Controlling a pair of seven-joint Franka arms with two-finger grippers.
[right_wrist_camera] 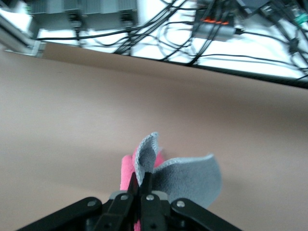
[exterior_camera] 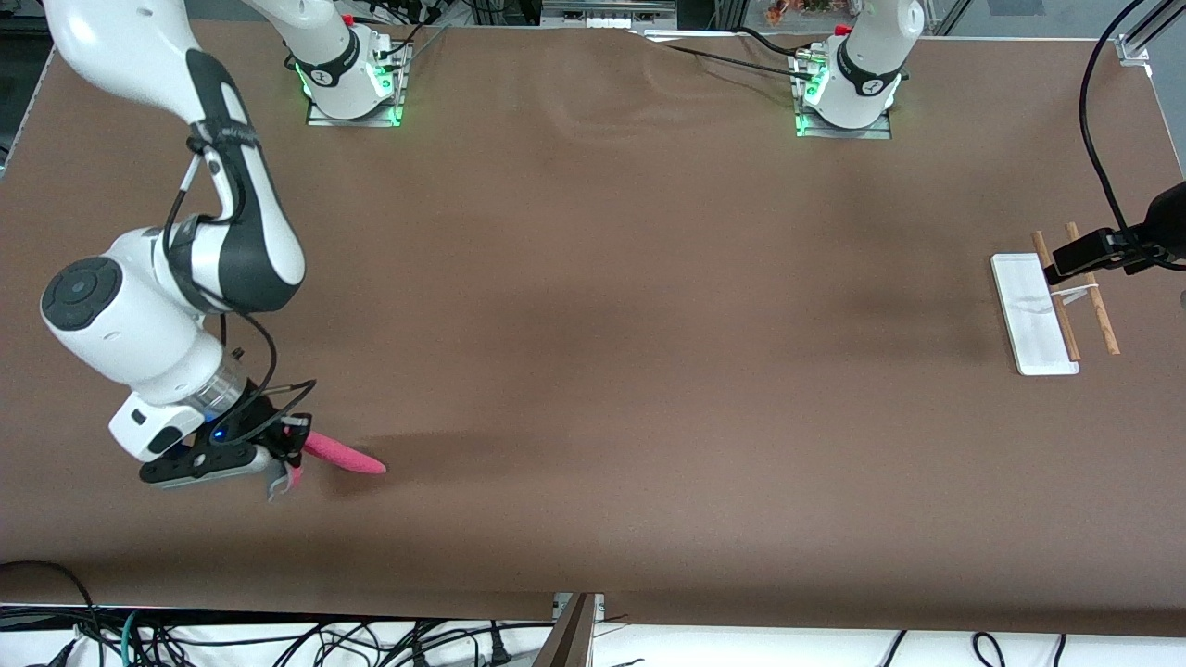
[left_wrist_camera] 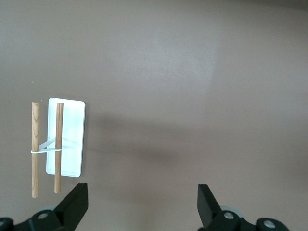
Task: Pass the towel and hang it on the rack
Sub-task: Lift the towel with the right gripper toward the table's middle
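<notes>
Towel [exterior_camera: 345, 455]: small cloth, pink-red one face, gray the other; pinched at one edge between the fingers of the right gripper [exterior_camera: 285, 460], well up in the air at the right arm's end of the table [exterior_camera: 593, 306], in the part near the front camera. Pink roll trailing out from the fingers toward the table's middle; in the right wrist view, gray face of the towel [right_wrist_camera: 185, 178] folded up and curling to either side of the clamped fingertips, pink strip beside it. Whether the free end touches the tabletop: cannot tell. Rack [exterior_camera: 1035, 315]: flat white rectangular base, two thin parallel brown rods, standing at the left arm's end of the table, well apart from the towel. Nothing hung on the rods. Left gripper [left_wrist_camera: 142, 204]: up in the air beside the rack [left_wrist_camera: 66, 137], jaws spread wide, nothing between them, bare tabletop below; arm waiting. Table: brown surface; cables along the edge nearest the front camera.
</notes>
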